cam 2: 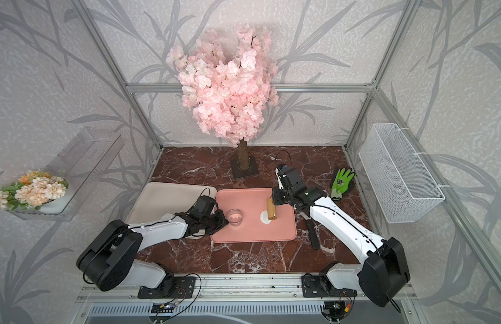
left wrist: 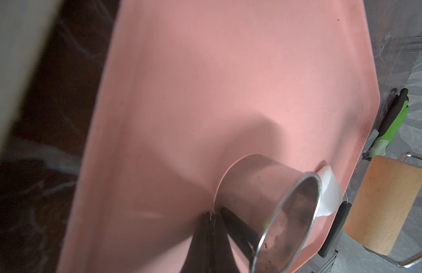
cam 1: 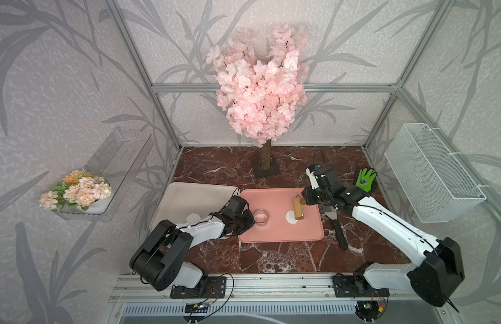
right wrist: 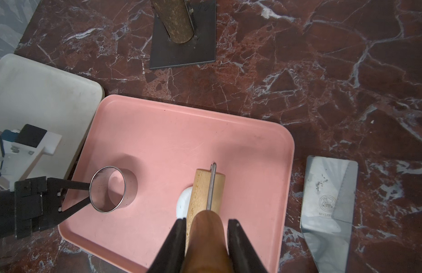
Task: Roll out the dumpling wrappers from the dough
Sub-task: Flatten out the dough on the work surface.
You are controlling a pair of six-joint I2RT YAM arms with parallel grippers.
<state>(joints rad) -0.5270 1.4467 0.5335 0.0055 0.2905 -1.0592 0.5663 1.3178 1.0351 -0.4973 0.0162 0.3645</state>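
Observation:
The dough (cam 1: pixel 290 217) (right wrist: pixel 183 203) is a small flat white piece on the pink tray (cam 1: pixel 280 235) (right wrist: pixel 158 132). The wooden rolling pin (cam 1: pixel 298 209) (right wrist: pixel 206 189) lies across the dough's right side and hides part of it. My right gripper (cam 1: pixel 306 199) (right wrist: pixel 207 221) is shut on the pin's brown handle. A shiny ring cutter (cam 1: pixel 261 216) (right wrist: pixel 132 191) stands at the tray's left. My left gripper (cam 1: pixel 250 221) (left wrist: pixel 211 214) is shut, its tips against the ring's outer wall. One round white dumpling wrapper (cam 1: pixel 193 218) shows on the beige tray, partly behind the left arm.
The beige tray (cam 1: pixel 193 196) lies left of the pink one. A steel scraper with a black handle (cam 1: pixel 337 227) (right wrist: pixel 328 201) lies right of the pink tray, a green glove (cam 1: pixel 365 179) behind it. The blossom tree's base (cam 1: pixel 266 165) stands at the back, a wire basket (cam 1: pixel 431 174) on the right wall.

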